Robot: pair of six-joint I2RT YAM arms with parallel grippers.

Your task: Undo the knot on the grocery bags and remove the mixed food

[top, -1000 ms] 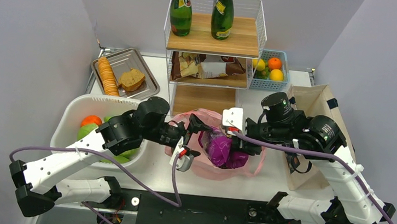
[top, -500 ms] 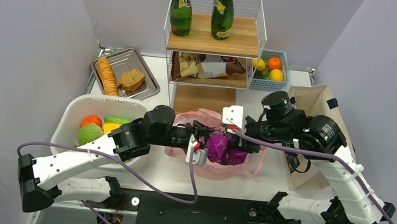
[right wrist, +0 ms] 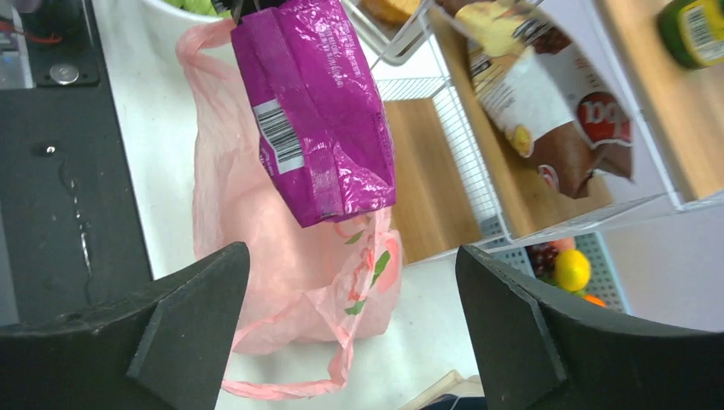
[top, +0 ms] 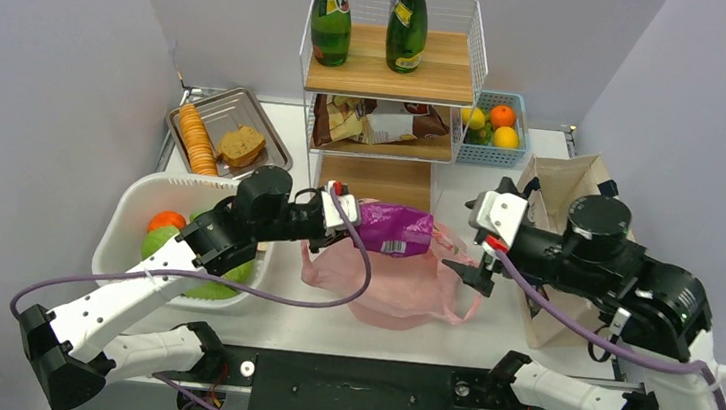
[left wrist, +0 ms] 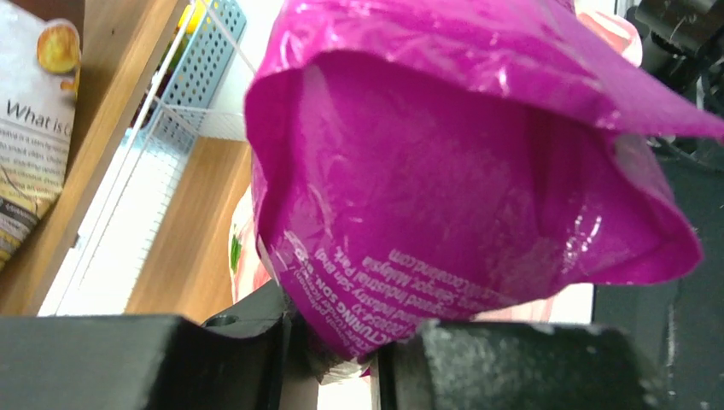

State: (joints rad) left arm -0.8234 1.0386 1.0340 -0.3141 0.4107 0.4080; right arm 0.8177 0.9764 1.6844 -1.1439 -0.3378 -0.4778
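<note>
**A:** What is the left arm holding?

**B:** The left jaws are pressed onto one end seam of a glossy purple foil snack packet [top: 392, 230], pinching it. The packet is held sideways, off the worktop, over the far edge of a thin translucent pink plastic carrier bag [top: 401, 289].

**A:** And the bag itself?

**B:** It lies slumped and crinkled on the white worktop [top: 426, 342], in front of a white wire rack with wooden shelves [top: 442, 72]. From the right wrist, one handle loop [right wrist: 273, 389] trails loose along the worktop. I cannot tell what else is inside the bag.

**A:** Where is the right arm?

**B:** To the right of the bag. The right jaws are spread wide with nothing between them, apart from both the packet and the bag and pointing towards them.

**A:** What else is around?

**B:** Left of the bag, a white oval plastic tub [top: 195, 189] holds an orange [top: 167, 219] and green fruit [top: 159, 243]. Behind it, a metal tray [top: 233, 107] carries a row of round crackers [top: 195, 139] and a slice of bread [top: 241, 145]. Two green glass bottles [top: 332, 16] stand on the rack's top shelf. Snack bags [top: 377, 121] lie on the middle shelf. A small blue basket [top: 492, 155] of citrus fruit [top: 503, 116] sits just beside the rack. A stiff beige bag [top: 567, 180] stands at the far right
</note>
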